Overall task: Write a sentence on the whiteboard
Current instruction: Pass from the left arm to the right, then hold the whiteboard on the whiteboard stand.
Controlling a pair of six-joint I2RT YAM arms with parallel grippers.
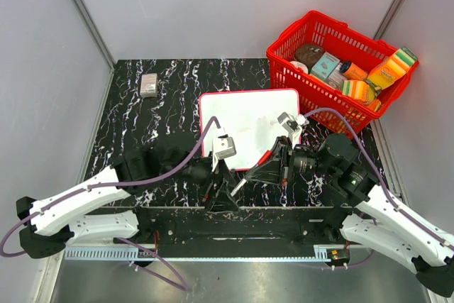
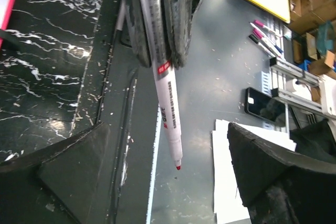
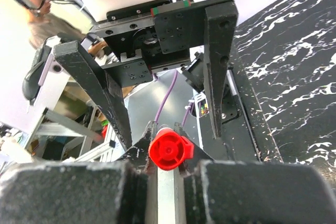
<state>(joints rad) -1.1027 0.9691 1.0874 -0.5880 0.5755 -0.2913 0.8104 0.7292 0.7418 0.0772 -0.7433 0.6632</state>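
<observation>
The whiteboard [image 1: 245,115] lies flat in the middle of the marbled table, and its red rim [image 2: 3,3] shows at the edge of the left wrist view. No sentence shows on its visible face. A white marker [image 2: 167,103] with a bare red tip [image 2: 178,167] hangs over the table. My right gripper [image 3: 167,135] is shut on the marker, whose red rear end [image 3: 169,149] pokes out between the fingers [image 2: 178,19]. My left gripper [image 2: 168,129] stands wide open around the marker's lower part, its fingers [image 3: 105,93] apart from it. Both grippers meet just in front of the board [image 1: 237,184].
A red basket [image 1: 284,69] full of packaged goods stands at the back right, close to the board's corner. A small grey block [image 1: 148,84] lies at the back left. Grey walls enclose the table. Off the table are papers [image 2: 226,182] and loose pens [image 2: 265,35].
</observation>
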